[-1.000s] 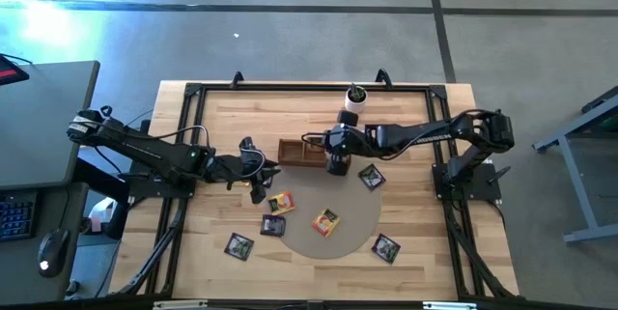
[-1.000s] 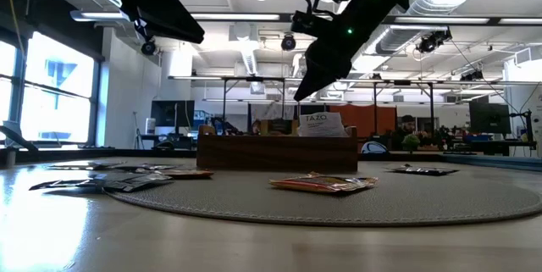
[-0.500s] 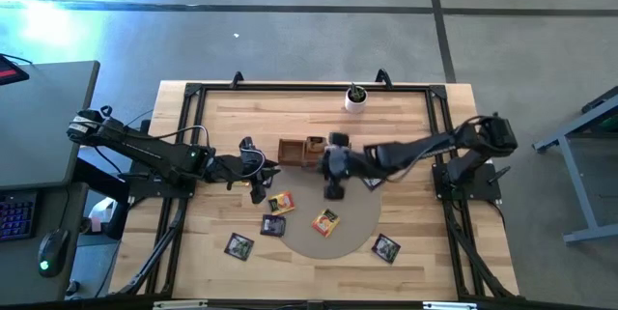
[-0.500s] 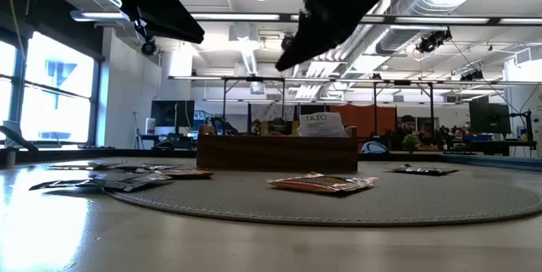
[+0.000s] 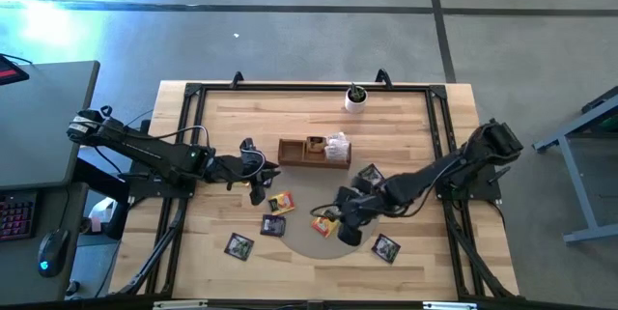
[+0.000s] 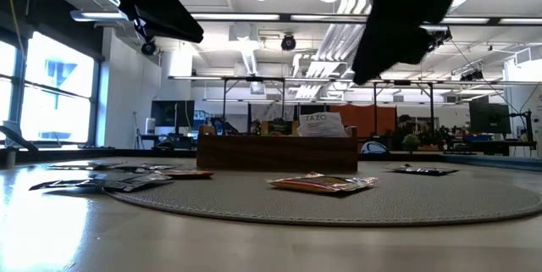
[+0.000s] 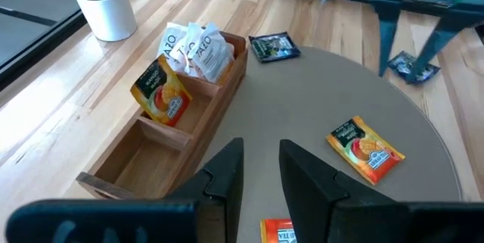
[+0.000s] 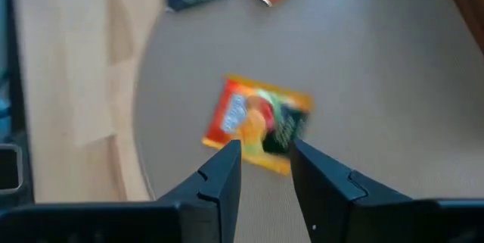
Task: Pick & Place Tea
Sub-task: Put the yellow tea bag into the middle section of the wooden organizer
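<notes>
1. High view: the right claw [image 5: 350,225] hangs over the round mat [image 5: 357,215] near the desk's [image 5: 406,117] front edge, fingers spread, empty, above an orange tea sachet [image 8: 259,123].
2. The left claw [image 5: 259,177] waits beside the wooden box [image 5: 301,153], slightly parted, empty.

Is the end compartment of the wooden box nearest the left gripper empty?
Yes, that compartment of the wooden box shows only bare wood.

We see an orange tea bag [image 8: 259,125] with green print on a gray round mat [image 5: 362,209]. The box [image 7: 170,141] is brown wood.
</notes>
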{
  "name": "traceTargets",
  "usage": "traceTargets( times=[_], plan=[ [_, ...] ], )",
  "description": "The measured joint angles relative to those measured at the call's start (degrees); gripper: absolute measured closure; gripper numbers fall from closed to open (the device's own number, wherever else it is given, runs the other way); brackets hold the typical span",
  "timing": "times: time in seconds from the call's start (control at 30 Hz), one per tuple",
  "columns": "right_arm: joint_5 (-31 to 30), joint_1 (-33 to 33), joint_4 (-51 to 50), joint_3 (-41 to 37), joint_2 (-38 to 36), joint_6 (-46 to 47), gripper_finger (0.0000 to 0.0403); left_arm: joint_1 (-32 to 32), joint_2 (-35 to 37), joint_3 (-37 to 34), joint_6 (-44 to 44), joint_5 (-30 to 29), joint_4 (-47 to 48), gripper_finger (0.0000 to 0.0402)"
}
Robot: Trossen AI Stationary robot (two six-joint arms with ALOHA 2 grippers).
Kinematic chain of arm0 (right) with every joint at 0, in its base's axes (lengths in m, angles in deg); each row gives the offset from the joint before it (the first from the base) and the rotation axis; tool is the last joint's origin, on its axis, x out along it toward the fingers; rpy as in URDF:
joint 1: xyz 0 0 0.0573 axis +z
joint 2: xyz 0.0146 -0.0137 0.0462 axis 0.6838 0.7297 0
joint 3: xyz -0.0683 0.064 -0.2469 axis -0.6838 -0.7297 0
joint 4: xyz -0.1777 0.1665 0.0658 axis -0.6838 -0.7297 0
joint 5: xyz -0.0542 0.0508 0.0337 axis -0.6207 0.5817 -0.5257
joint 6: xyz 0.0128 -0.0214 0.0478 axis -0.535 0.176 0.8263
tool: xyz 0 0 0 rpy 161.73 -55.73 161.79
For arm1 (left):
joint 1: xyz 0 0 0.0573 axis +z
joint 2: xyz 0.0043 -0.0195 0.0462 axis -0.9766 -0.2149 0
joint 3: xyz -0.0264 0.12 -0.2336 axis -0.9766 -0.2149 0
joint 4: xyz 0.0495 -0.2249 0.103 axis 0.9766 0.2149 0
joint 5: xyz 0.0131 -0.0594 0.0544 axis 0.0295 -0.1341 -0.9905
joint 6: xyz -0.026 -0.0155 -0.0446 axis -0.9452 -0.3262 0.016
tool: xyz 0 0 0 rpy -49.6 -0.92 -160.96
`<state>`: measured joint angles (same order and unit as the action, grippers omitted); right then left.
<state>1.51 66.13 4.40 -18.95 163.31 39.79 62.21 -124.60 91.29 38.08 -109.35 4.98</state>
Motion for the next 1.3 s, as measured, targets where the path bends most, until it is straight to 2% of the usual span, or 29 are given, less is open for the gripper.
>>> traceTargets(
  times=[0.1, 0.23, 0.43, 0.5, 0.63, 0.73, 1.07, 1.17, 1.3],
  plan=[
    [-3.1, 0.3, -1.5, 0.0, 0.0, 7.1, 0.0285, 0.0, 0.0, 0.0, 0.0, 0.0, 0.0, 0.0316],
    [-4.2, 0.1, -1.3, 0.0, 1.0, 10.1, 0.0284, 0.0, 0.0, 0.0, 0.0, 1.1, 0.0, 0.0316],
    [1.8, -1.0, -0.3, 0.0, 6.6, 14.4, 0.0285, -0.2, -2.7, 0.0, 2.4, 14.0, -1.0, 0.0316],
    [4.1, -1.6, 0.1, 0.0, 8.1, 14.5, 0.0285, -1.4, -4.8, 0.0, 4.0, 16.2, -1.6, 0.0316],
    [5.6, -2.6, 0.0, 0.0, 9.5, 15.7, 0.0284, -4.6, -12.2, 0.0, 7.9, 16.3, -8.1, 0.0316],
    [6.4, -3.2, 0.4, 0.0, 9.6, 15.7, 0.0284, -6.5, -19.2, 0.0, 10.6, 16.0, -17.4, 0.0316],
    [9.1, -3.4, 0.6, 0.0, 9.9, 16.7, 0.0284, -6.8, -37.5, 0.0, 7.1, 21.4, -37.4, 0.0316],
    [9.0, -3.4, 0.3, 0.0, 10.3, 17.0, 0.0284, -6.8, -40.7, 0.3, 7.1, 22.6, -40.8, 0.0316],
    [8.9, -3.4, 1.0, 0.0, 11.9, 17.0, 0.0284, -6.8, -44.3, 3.0, 7.1, 22.3, -39.3, 0.0316]
  ],
)
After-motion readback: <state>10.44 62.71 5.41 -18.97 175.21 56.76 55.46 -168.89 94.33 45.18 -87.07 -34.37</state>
